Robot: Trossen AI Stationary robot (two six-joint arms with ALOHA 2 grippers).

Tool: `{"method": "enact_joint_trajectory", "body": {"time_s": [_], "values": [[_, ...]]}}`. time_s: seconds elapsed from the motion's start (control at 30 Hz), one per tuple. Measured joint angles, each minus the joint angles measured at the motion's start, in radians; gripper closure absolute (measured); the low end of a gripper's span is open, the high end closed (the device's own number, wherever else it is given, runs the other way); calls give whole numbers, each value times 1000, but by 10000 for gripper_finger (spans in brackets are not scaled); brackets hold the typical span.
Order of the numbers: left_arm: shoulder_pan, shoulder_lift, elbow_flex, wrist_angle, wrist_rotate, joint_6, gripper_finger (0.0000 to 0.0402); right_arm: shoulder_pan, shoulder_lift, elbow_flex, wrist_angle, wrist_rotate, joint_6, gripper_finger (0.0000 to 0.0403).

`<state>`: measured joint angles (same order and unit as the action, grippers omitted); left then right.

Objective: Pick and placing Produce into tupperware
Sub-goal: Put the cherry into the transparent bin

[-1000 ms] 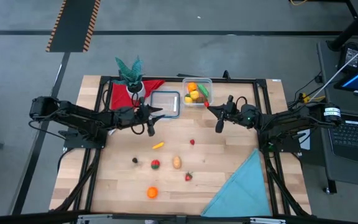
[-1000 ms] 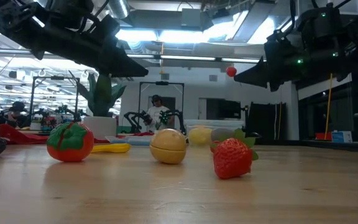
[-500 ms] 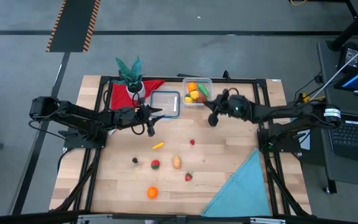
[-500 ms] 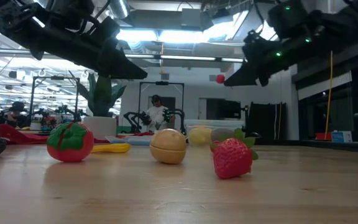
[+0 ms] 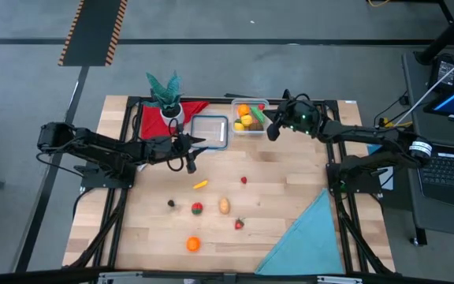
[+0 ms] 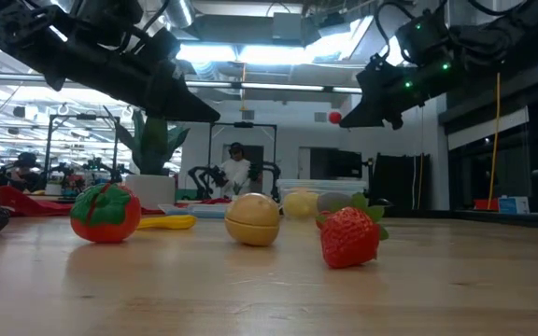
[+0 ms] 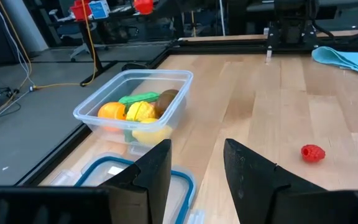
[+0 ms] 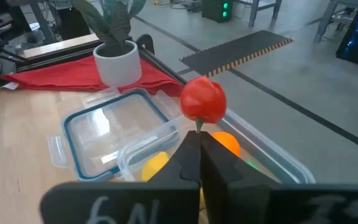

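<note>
From above, the right gripper (image 5: 271,132) hangs at the tupperware (image 5: 250,117) edge; the left gripper (image 5: 189,163) waits half-open, empty, beside the blue-rimmed lid (image 5: 210,131). Right wrist view: fingers pinched shut on a red fruit's (image 8: 203,101) stem, over the tub. Low view: strawberry (image 6: 350,237) on the table.

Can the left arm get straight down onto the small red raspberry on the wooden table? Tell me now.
Probably yes. The small red raspberry lies alone on bare wood, apart from the other produce, ahead of the left gripper, whose jaws stand apart with nothing between them. The right gripper hangs at the clear plastic tub, out of the way.
</note>
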<state>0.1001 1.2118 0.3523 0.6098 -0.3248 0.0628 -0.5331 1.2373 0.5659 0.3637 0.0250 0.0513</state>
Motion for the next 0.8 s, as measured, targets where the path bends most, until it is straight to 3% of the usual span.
{"method": "enact_joint_trajectory", "body": {"time_s": [0.23,0.33,0.5,0.8], "values": [[0,0,0,0,0,1,262,-21,0,0,-2,-75,27,403],[0,0,0,0,0,3,262,-32,0,20,-82,-106,55,403],[0,0,0,0,0,26,262,-40,35,133,-280,-105,46,403],[0,0,0,-4,0,27,262,-87,250,392,-520,-105,-29,403]]}}
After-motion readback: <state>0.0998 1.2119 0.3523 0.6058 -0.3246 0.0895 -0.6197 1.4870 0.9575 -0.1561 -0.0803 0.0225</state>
